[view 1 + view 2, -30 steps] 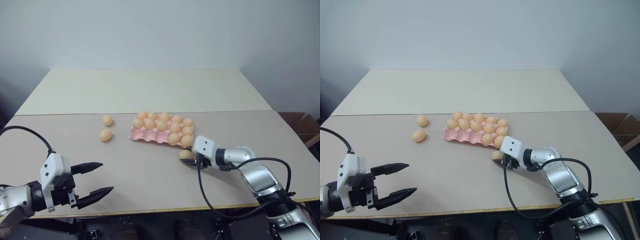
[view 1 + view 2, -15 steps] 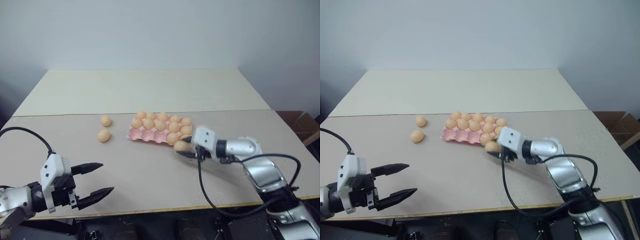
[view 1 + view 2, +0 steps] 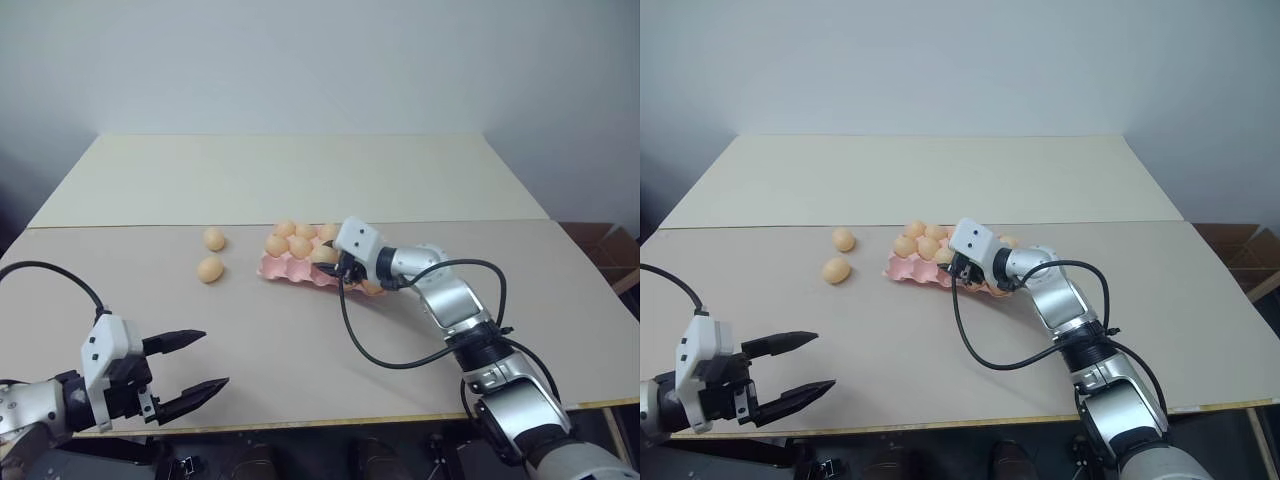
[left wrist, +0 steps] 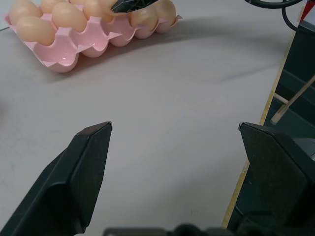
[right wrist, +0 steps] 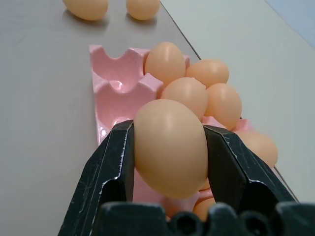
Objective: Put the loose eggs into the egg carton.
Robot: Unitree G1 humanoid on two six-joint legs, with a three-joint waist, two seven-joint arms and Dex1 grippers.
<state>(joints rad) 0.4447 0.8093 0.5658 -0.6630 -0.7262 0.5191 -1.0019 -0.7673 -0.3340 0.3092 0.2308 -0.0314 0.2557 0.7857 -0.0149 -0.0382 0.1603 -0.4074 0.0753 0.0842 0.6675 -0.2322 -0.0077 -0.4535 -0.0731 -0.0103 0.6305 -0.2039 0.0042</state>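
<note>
Nearest to me, my left gripper [image 3: 190, 364] hangs over the near edge of the pale beige table [image 3: 300, 340], its two black fingers spread wide and nothing between them. From its wrist camera I see bare tabletop between the fingers and, beyond that, the near corner of the carton.

Further out, my right gripper [image 5: 170, 152] is clamped on one smooth pale orange-tan egg [image 5: 170, 146], a finger [image 5: 109, 164] pressed against each side of it. The head cameras put that gripper [image 3: 341, 264] above the near rows of the flat pink moulded egg carton [image 3: 281, 269]. I cannot tell whether the held egg touches the tray.

The carton lies about mid-table and is mostly filled with matching eggs; through the right wrist camera I see empty pink cups [image 5: 118, 88] on the near left side, just ahead of the held egg.

To the left of the carton, two loose eggs rest on the table, apart from the tray: one nearer me [image 3: 210, 269] and one a little farther back [image 3: 214, 239], close together but not touching.
</note>
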